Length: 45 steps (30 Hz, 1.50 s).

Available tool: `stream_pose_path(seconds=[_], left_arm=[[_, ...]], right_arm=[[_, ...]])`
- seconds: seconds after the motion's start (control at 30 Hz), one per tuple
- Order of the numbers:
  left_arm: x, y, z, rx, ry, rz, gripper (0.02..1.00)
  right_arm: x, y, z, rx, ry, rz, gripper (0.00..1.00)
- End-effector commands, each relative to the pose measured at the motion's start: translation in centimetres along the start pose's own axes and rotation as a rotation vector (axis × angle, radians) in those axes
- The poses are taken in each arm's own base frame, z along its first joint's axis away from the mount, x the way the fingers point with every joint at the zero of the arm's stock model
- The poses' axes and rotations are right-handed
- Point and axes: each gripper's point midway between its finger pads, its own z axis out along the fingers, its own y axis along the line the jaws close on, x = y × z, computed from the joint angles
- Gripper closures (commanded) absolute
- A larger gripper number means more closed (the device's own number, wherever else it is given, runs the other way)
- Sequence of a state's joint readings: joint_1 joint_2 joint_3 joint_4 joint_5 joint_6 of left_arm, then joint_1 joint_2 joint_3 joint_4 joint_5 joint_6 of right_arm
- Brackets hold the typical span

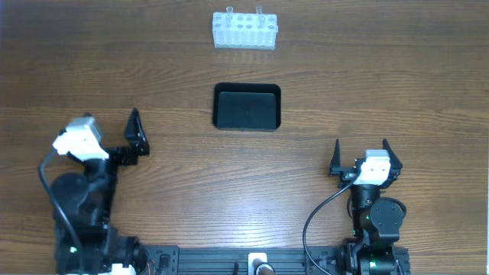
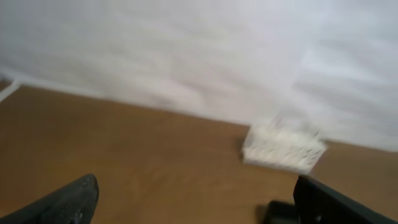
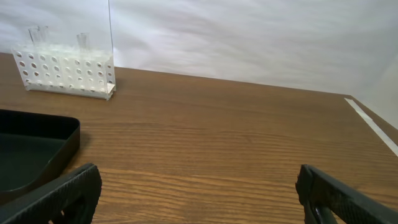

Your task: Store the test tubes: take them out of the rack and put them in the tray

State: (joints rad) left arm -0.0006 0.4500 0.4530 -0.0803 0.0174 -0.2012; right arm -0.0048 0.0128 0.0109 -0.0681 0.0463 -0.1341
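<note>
Rack (image 1: 244,31) at 12 o'clock on table (image 1: 397,76), two test tubes (image 1: 259,11) upright in it, towards opposite ends. Black tray (image 1: 247,107) lies apart from the rack, on its 6 o'clock side, nothing in it. Left gripper (image 2: 196,193) at 8 o'clock from tray, well apart, jaws wide, holding nothing. Right gripper (image 1: 359,149) at 4 o'clock from tray, jaws likewise wide and unloaded

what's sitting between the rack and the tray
Nothing: the top view shows just bare table between the rack and the tray.
</note>
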Motion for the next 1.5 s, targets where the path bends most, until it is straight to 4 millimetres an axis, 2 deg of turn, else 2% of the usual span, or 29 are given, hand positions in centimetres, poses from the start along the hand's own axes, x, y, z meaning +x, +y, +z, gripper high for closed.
stream_pose_path(seconds=[0.03,0.2,0.43,0.67,0.77,0.97,1.17,1.5], left_arm=[[-3.7,-2.4,1.0,0.065,0.004,0.016,0.02],[-4.9,-4.3,2.9,0.091,0.121,0.022,0.02],[-5.2,-7.1,6.3,0.128,0.283,0.037,0.02],[-5.2,-10.1,11.2,0.129,0.379,-0.095,0.02],[-4.1,-11.5,13.6,0.132,0.443,-0.084,0.02],[-1.1,-12.9,18.0,0.075,0.597,-0.037,0.02],[0.9,-14.3,22.5,0.069,0.646,-0.021,0.025],[5.6,-15.5,26.6,0.113,0.736,0.154,0.023]], right_arm=[[0.1,0.4,0.0,-0.019,-0.001,0.006,0.007],[0.1,0.4,0.0,-0.019,-0.001,0.006,0.007],[0.1,0.4,0.0,-0.019,-0.001,0.006,0.009],[0.1,0.4,0.0,-0.019,-0.001,0.005,0.007],[0.1,0.4,0.0,-0.019,-0.001,0.006,0.007],[0.1,0.4,0.0,-0.019,-0.001,0.006,0.009],[0.1,0.4,0.0,-0.019,-0.001,0.006,0.009],[0.1,0.4,0.0,-0.019,-0.001,0.006,0.009]])
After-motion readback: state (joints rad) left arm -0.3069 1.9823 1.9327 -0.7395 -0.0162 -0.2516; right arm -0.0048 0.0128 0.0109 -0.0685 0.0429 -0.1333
